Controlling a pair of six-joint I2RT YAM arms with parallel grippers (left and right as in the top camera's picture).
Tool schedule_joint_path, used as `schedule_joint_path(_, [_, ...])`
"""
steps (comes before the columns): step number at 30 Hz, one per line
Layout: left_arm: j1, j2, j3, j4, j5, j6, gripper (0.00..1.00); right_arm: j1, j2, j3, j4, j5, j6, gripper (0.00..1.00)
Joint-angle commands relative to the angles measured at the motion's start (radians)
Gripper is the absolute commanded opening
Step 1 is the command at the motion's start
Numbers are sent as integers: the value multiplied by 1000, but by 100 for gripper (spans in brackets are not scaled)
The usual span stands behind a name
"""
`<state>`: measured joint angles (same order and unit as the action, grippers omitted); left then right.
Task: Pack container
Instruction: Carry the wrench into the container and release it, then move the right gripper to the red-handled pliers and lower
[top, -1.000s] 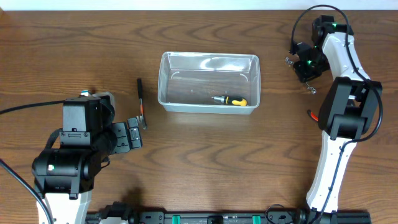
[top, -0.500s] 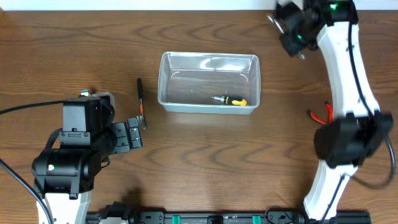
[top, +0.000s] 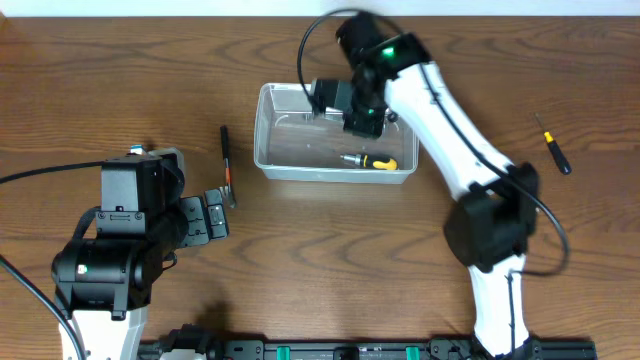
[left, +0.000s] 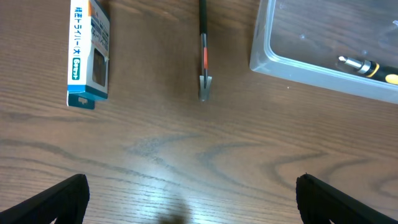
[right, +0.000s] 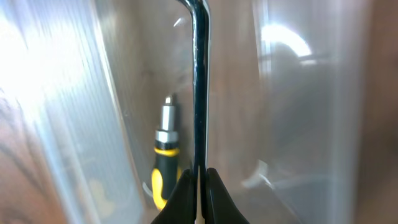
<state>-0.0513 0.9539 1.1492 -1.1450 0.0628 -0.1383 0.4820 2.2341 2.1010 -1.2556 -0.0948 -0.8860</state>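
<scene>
The clear plastic container stands at the table's middle back; its wall also shows in the left wrist view and the right wrist view. A yellow-and-black screwdriver lies inside it, also seen in the right wrist view. My right gripper hangs over the container's back part, shut on a thin dark metal key with a bent end; its fingers pinch the shaft. My left gripper is open and empty over bare table, left of the container.
A thin black tool with a red band lies on the table left of the container, also in the left wrist view. A small blue-and-white box lies further left. A small dark screwdriver lies at far right.
My right arm has swung from the far right back corner leftward to above the container, still holding the thin key. The left arm has not moved.
</scene>
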Motion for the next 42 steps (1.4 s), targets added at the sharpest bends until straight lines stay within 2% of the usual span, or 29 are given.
schedule_joint_path(1, [1, -1, 16, -2, -15, -13, 98, -11, 78, -4, 3, -10, -57, 1])
schedule_joint_path(10, [1, -1, 16, -2, -15, -13, 98, -21, 168, -5, 45, -14, -45, 3])
schedule_joint_path(13, [1, -1, 16, -2, -15, -13, 98, -23, 174, -5, 49, -19, -44, 7])
schedule_joint_path(17, [1, -1, 16, -2, -15, -13, 98, -24, 174, -5, 48, -18, -27, 25])
schedule_joint_path(19, [1, -1, 16, -2, -15, -13, 98, -25, 174, -5, 49, -18, -27, 31])
schedule_joint_path(25, [1, 0, 16, -2, -15, -13, 98, -37, 145, -1, 46, -10, 25, 33])
schedule_joint_path(30, [1, 0, 16, -2, -15, -13, 98, -51, 8, 42, 21, 37, 86, 36])
schedule_joint_path(31, [1, 0, 16, -2, -15, -13, 98, -59, -35, 47, 24, 73, 136, 40])
schedule_joint_path(32, [1, 0, 16, -2, -15, -13, 98, -69, -84, 47, 26, 109, 193, 52])
schedule_joint_path(33, [1, 0, 16, -2, -15, -13, 98, -82, -124, 47, 26, 134, 241, 71])
schedule_joint_path(34, [1, 0, 16, -2, -15, -13, 98, -103, -171, 47, 25, 159, 301, 99])
schedule_joint_path(38, [1, 0, 16, -2, -15, -13, 98, -228, -311, 47, -18, 176, 555, 99])
schedule_joint_path(42, [1, 0, 16, -2, -15, -12, 98, -419, -415, 47, -134, 155, 786, 99])
